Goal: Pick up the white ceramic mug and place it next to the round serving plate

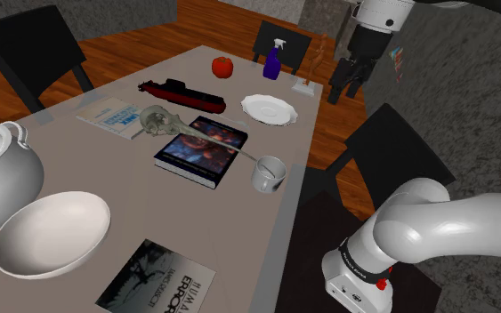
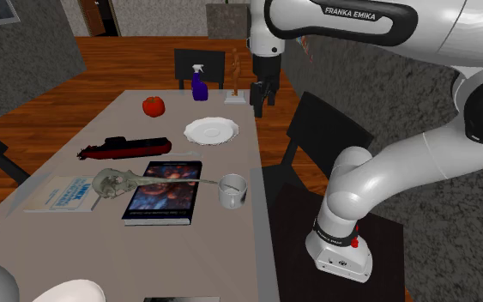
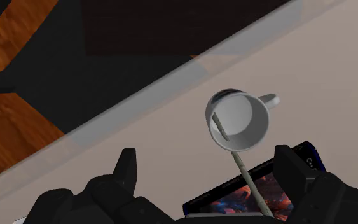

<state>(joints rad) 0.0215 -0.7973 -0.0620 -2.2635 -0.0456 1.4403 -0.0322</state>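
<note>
So, big picture: on the table (image 1: 195, 67) the plate (image 1: 270, 109) sits well apart from the mug (image 3: 238, 119), which stands upright by the edge. My gripper (image 3: 207, 159) hangs above, jaws wide open and empty; mug's at my one o'clock.

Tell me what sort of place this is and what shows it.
Most likely a home dining room: a long table set with a plate, a mug and a bowl, dark chairs drawn up around it, and a wooden floor beneath.
</note>
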